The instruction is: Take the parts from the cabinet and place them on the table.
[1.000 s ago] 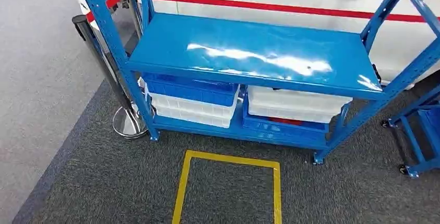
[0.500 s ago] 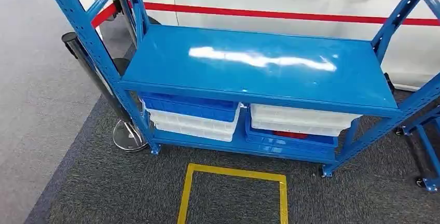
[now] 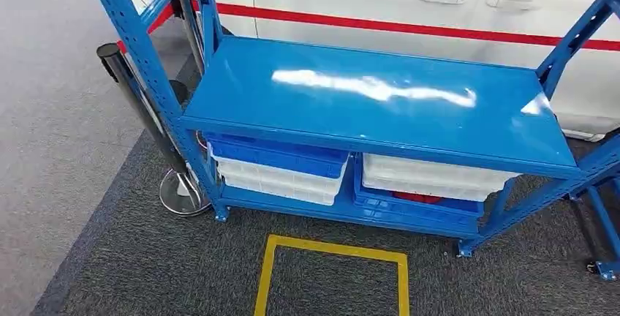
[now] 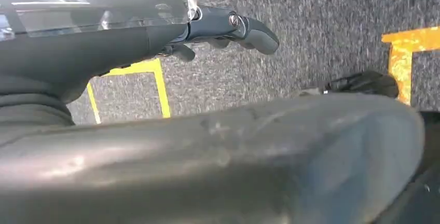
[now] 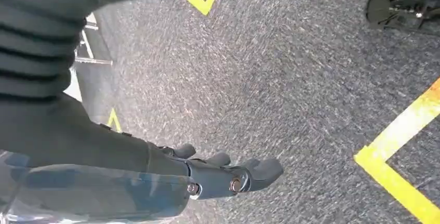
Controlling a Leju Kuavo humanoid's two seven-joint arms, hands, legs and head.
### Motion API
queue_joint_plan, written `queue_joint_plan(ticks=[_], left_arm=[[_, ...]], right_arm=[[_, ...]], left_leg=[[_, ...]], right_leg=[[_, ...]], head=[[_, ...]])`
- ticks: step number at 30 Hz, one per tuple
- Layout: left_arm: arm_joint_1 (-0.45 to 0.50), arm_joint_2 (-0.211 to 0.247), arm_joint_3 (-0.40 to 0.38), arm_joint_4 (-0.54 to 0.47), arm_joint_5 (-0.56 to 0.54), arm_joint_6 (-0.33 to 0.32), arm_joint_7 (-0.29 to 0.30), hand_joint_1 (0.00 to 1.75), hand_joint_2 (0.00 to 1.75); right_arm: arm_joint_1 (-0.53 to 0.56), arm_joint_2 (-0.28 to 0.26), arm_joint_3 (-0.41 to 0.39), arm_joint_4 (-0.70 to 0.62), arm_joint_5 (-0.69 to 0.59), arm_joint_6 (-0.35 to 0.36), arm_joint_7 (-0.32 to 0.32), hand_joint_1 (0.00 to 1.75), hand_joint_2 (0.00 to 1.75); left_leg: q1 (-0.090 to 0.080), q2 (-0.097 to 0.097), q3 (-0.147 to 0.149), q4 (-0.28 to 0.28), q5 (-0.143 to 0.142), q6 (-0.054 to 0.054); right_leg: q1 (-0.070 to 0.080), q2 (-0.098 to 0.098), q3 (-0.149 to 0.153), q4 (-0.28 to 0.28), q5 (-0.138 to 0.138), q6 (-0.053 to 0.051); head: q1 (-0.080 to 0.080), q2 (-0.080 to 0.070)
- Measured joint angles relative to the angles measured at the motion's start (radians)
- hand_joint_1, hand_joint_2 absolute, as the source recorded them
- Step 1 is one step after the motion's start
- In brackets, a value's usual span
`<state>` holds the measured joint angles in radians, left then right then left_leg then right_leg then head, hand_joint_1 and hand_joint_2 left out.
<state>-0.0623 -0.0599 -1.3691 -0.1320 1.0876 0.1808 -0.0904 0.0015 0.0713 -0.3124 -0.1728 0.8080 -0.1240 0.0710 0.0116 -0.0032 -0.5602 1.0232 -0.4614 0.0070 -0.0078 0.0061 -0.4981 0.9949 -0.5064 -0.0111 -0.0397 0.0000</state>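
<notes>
The blue cabinet is standing in front of the robot, its broad middle shelf lying bare and glossy, its long axis running left to right across the head view. The parts (judging by the task, they are inside the bins) are sitting under that shelf: a blue bin stacked on white bins toward the cabinet's left end, and a white bin over a blue bin with something red showing between them toward its right end.

Both arms are hanging low, well short of the cabinet. The left hand is pointing down over the grey carpet, fingers loosely extended and holding nothing; the right hand is doing likewise, fingers slightly curled but apart, empty. Neither hand is clearly nearer to the cabinet, so each stack is lying forward of and below shelf level from the hand on its own side. A yellow floor square is marking the spot just before the cabinet's front edge.
</notes>
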Motion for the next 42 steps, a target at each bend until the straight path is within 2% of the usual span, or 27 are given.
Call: queue_joint_plan(ticks=[2,3,4,6,8,9,12,13,14,16,17,18,19,22,23,25,27,28,30,32,33,34,35,36,37,38,42], left_arm=[[0.000,0.000,0.000,0.000,0.000,0.000,0.000,0.00,0.00],[0.000,0.000,0.000,0.000,0.000,0.000,0.000,0.00,0.00],[0.000,0.000,0.000,0.000,0.000,0.000,0.000,0.00,0.00],[0.000,0.000,0.000,0.000,0.001,0.004,0.000,0.00,0.00],[0.000,-0.002,0.000,0.000,0.002,0.005,-0.001,0.00,0.00],[0.000,-0.002,0.000,0.000,0.002,0.006,-0.002,0.00,0.00],[0.000,-0.003,0.000,0.000,0.002,0.007,-0.003,0.00,0.00],[0.001,-0.003,0.000,0.000,0.003,0.007,-0.003,0.00,0.00],[0.001,-0.003,0.000,0.000,0.003,0.007,-0.003,0.00,0.00],[0.001,-0.005,0.000,0.000,0.003,0.007,-0.003,0.00,0.00],[0.001,-0.005,0.000,0.000,0.003,0.007,-0.003,0.00,0.00],[0.002,-0.001,0.000,0.003,0.003,0.007,-0.003,0.00,0.00],[0.002,-0.003,0.000,0.003,0.003,0.007,-0.003,0.00,0.00],[-0.001,-0.003,0.000,0.003,0.003,0.007,-0.003,0.00,0.00],[-0.002,-0.003,0.000,0.003,0.003,0.007,-0.004,0.00,0.00],[-0.002,-0.003,-0.002,0.003,0.003,0.008,-0.007,0.00,0.00],[0.001,-0.003,-0.005,0.003,0.003,0.008,-0.008,0.00,0.00],[0.002,-0.003,-0.008,0.003,0.003,0.008,-0.008,0.00,0.00],[0.004,-0.003,-0.009,0.003,0.003,0.006,-0.009,0.00,0.00],[0.003,-0.003,-0.012,0.003,0.003,0.005,-0.009,0.00,0.00],[0.004,0.002,-0.013,0.005,0.003,0.005,-0.009,0.00,0.00],[0.002,0.005,-0.014,0.008,0.003,0.005,-0.010,0.00,0.00],[0.000,0.004,-0.014,0.008,0.003,0.003,-0.011,0.00,0.00],[0.000,-0.001,-0.015,0.008,0.002,0.003,-0.011,0.00,0.00],[0.001,0.002,-0.016,0.008,0.001,0.003,-0.012,0.00,0.00],[0.002,0.002,-0.018,0.008,0.001,0.004,-0.013,0.00,0.00],[0.000,0.002,-0.024,0.008,0.000,0.008,-0.017,0.00,0.00]], right_arm=[[0.000,0.000,-0.001,0.000,-0.001,0.000,0.000,0.00,1.75],[0.000,0.000,-0.001,0.000,-0.003,-0.001,-0.001,0.00,1.75],[0.000,0.001,-0.003,0.000,-0.008,-0.003,-0.006,0.00,0.00],[0.000,0.007,-0.008,0.000,-0.016,-0.012,-0.006,0.00,0.00],[-0.002,0.007,-0.021,-0.001,-0.032,-0.035,0.003,0.00,0.00],[-0.003,0.007,-0.029,-0.001,-0.039,-0.044,0.005,0.00,0.00],[-0.003,0.008,-0.045,-0.001,-0.046,-0.054,0.011,0.00,0.00],[-0.003,0.008,-0.047,-0.001,-0.044,-0.054,0.013,0.00,0.00],[-0.001,0.008,-0.048,-0.001,-0.043,-0.054,0.014,0.00,0.00],[0.000,0.008,-0.053,-0.001,-0.040,-0.054,0.016,0.00,0.00],[-0.001,0.008,-0.053,-0.001,-0.039,-0.053,0.018,0.00,0.00],[-0.003,0.017,-0.053,0.000,-0.036,-0.050,0.018,0.00,0.00],[-0.006,0.016,-0.053,0.000,-0.035,-0.050,0.019,0.00,0.00],[-0.005,0.016,-0.053,0.000,-0.026,-0.049,0.022,0.00,0.00],[-0.005,0.016,-0.053,0.000,-0.025,-0.049,0.022,0.00,0.00],[-0.006,0.016,-0.053,0.000,-0.018,-0.046,0.031,0.00,0.00],[-0.007,0.016,-0.053,0.000,-0.002,-0.032,0.037,0.00,0.00],[-0.007,0.017,-0.051,0.000,0.005,-0.027,0.040,0.00,0.00],[-0.007,0.018,-0.051,0.000,0.011,-0.018,0.040,0.00,0.00],[-0.008,0.019,-0.049,0.000,0.015,-0.012,0.040,0.00,0.00],[-0.004,0.024,-0.047,0.000,0.016,-0.011,0.040,0.00,0.00],[-0.010,0.030,-0.046,0.000,0.017,-0.007,0.041,0.00,0.00],[-0.011,0.027,-0.045,0.000,0.018,-0.007,0.042,0.00,0.00],[-0.011,0.025,-0.044,0.000,0.018,-0.004,0.042,0.00,0.00],[-0.011,0.027,-0.043,0.000,0.019,-0.004,0.041,0.00,0.00],[-0.011,0.027,-0.043,0.000,0.019,-0.003,0.039,0.00,0.00],[-0.010,0.027,-0.043,0.000,0.021,-0.003,0.035,0.00,0.00]], left_leg=[[-0.001,0.000,0.001,0.000,-0.001,0.001],[-0.001,0.000,0.001,0.000,-0.002,0.002],[-0.002,0.000,0.001,0.000,-0.002,0.002],[-0.010,0.001,0.004,-0.002,-0.009,0.021],[0.003,0.010,0.027,-0.044,0.010,0.029],[0.003,0.013,0.032,-0.051,0.012,0.033],[0.002,0.030,0.035,-0.052,0.007,0.031],[0.003,0.034,0.039,-0.052,0.003,0.028],[0.006,0.038,0.045,-0.052,-0.001,0.022],[0.017,0.049,0.060,-0.044,-0.015,0.005],[0.017,0.055,0.063,-0.033,-0.029,-0.009],[0.010,0.059,0.060,-0.022,-0.042,-0.022],[0.008,0.066,0.062,-0.020,-0.046,-0.029],[0.014,0.086,0.082,-0.028,-0.051,-0.045],[0.019,0.073,0.082,-0.020,-0.062,-0.053],[0.019,0.027,0.027,0.095,-0.128,-0.050],[0.015,0.015,-0.065,0.263,-0.188,-0.046],[0.014,0.014,-0.097,0.311,-0.191,-0.042],[0.005,0.013,-0.088,0.249,-0.113,-0.023],[-0.010,0.009,-0.028,0.082,-0.007,0.008],[-0.017,0.002,-0.010,0.039,-0.003,0.033],[-0.020,0.003,-0.011,0.018,0.001,0.039],[-0.029,0.001,-0.007,0.008,-0.002,0.031],[-0.022,-0.001,-0.005,-0.002,-0.001,-0.006],[-0.023,-0.002,-0.004,-0.002,0.002,-0.010],[-0.025,-0.002,-0.003,-0.001,-0.003,0.000],[-0.026,-0.003,0.000,-0.001,-0.004,0.002]], right_leg=[[-0.003,0.000,0.003,-0.005,0.000,0.029],[-0.004,0.000,0.004,-0.006,0.000,0.032],[-0.004,0.000,0.004,-0.006,0.000,0.033],[-0.012,0.001,0.008,-0.023,0.006,0.056],[-0.012,0.001,0.017,-0.013,-0.002,0.058],[-0.012,0.000,-0.008,0.031,-0.029,0.056],[-0.018,0.000,-0.148,0.273,-0.124,0.062],[-0.022,-0.001,-0.173,0.303,-0.117,0.066],[-0.027,-0.002,-0.169,0.280,-0.083,0.069],[-0.036,-0.020,-0.108,0.131,0.020,0.078],[-0.041,-0.055,-0.071,0.039,0.066,0.085],[-0.029,-0.077,-0.073,0.031,0.042,0.079],[-0.034,-0.059,-0.078,0.036,0.044,0.057],[-0.026,-0.037,-0.080,0.042,0.034,0.030],[-0.028,-0.032,-0.075,0.039,0.034,0.021],[-0.024,-0.026,-0.072,0.039,0.030,0.010],[-0.014,-0.015,-0.071,0.040,0.025,0.000],[-0.008,-0.008,-0.068,0.040,0.023,-0.004],[0.002,0.004,-0.055,0.040,0.016,-0.009],[0.012,0.011,-0.041,0.039,0.009,-0.011],[0.005,0.012,-0.043,0.038,0.006,-0.011],[0.015,0.016,-0.047,0.044,0.005,-0.003],[0.001,0.017,-0.054,0.044,0.007,0.003],[0.004,0.019,-0.053,0.043,0.005,0.001],[-0.001,0.017,-0.053,0.043,0.004,0.002],[0.000,0.017,-0.051,0.042,0.004,0.004],[-0.001,0.017,-0.045,0.036,0.003,0.010]], head=[[0.000,0.000],[0.000,0.000],[0.000,0.000],[0.000,0.000],[0.001,0.000],[0.001,0.000],[0.003,0.000],[0.003,0.000],[0.003,0.000],[0.003,0.000],[0.003,0.000],[0.008,0.000],[0.005,0.000],[0.006,0.000],[0.005,0.000],[0.004,0.000],[0.004,0.000],[0.004,0.000],[0.005,0.000],[0.005,0.000],[0.005,0.000],[0.017,0.000],[0.015,0.000],[0.015,0.000],[0.014,0.000],[0.016,0.000],[0.016,0.000]])
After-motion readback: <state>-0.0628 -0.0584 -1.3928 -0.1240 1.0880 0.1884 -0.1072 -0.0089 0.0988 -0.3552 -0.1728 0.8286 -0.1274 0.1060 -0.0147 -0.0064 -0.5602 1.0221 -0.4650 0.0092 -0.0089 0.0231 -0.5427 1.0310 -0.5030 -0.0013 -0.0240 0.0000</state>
